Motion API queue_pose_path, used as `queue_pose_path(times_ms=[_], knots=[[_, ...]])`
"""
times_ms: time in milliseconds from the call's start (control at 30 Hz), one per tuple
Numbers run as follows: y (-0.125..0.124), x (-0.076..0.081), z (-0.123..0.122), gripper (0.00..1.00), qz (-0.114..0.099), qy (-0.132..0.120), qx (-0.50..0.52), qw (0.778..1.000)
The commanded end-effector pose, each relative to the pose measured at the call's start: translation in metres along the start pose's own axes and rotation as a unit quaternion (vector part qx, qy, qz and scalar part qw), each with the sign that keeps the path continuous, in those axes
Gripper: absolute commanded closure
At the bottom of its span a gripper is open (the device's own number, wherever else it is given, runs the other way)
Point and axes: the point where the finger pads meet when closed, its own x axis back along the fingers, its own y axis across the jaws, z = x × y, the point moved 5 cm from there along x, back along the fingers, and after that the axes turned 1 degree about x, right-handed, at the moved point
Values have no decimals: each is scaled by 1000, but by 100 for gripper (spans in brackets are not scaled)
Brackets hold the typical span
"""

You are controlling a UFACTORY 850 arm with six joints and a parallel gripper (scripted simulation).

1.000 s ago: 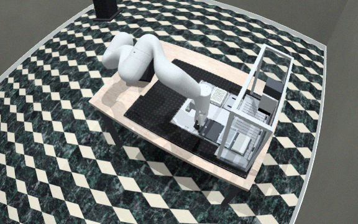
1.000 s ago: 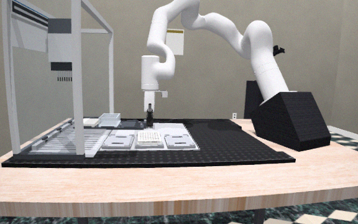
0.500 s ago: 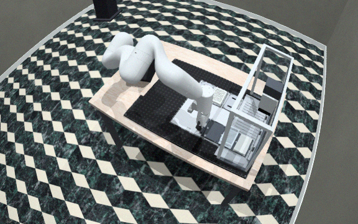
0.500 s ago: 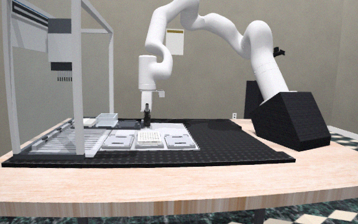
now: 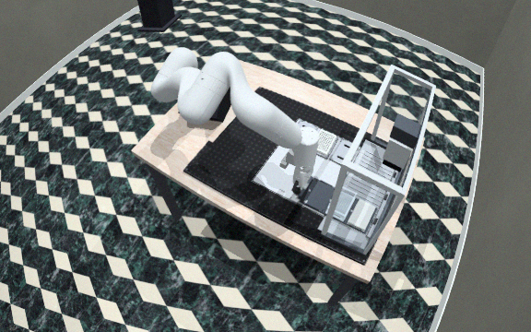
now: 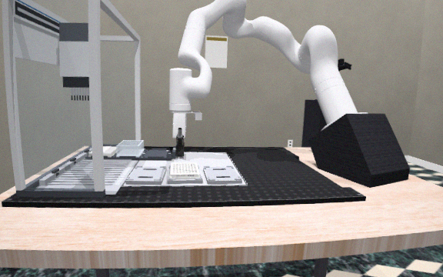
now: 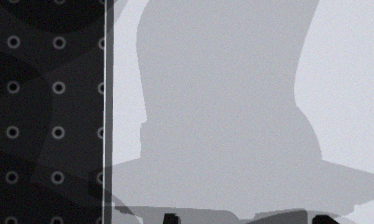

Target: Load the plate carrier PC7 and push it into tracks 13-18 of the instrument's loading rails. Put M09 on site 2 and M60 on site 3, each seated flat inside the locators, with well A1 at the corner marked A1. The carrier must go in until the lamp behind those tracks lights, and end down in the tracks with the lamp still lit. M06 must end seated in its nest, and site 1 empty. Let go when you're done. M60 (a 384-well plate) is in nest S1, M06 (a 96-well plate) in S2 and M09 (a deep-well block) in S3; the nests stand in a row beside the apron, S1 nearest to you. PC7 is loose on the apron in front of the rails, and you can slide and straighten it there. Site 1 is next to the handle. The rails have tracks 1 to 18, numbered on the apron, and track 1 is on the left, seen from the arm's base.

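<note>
The hand [image 6: 179, 151] hangs spread wide and grasping nothing, its fingertips low at the handle end of carrier PC7 [image 6: 156, 154]. To the left, the instrument's rails [image 6: 79, 171] take the carrier's far end. On it sit the flat M60 [image 6: 108, 151], then the deep M09 [image 6: 130, 148], then a bare site 1. Nearer me on the counter [image 6: 244, 227], M06 [image 6: 184, 169] sits in the middle nest between two empty ones. Loading looks done; the push seems unfinished. I cannot see the lamp.
</note>
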Motion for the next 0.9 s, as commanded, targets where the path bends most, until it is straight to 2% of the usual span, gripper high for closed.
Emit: queue_pose_path(times_ms=[0, 867], knots=[[0, 1, -2, 18, 0, -1, 0, 1000], [0, 1, -10, 18, 0, -1, 0, 1000]])
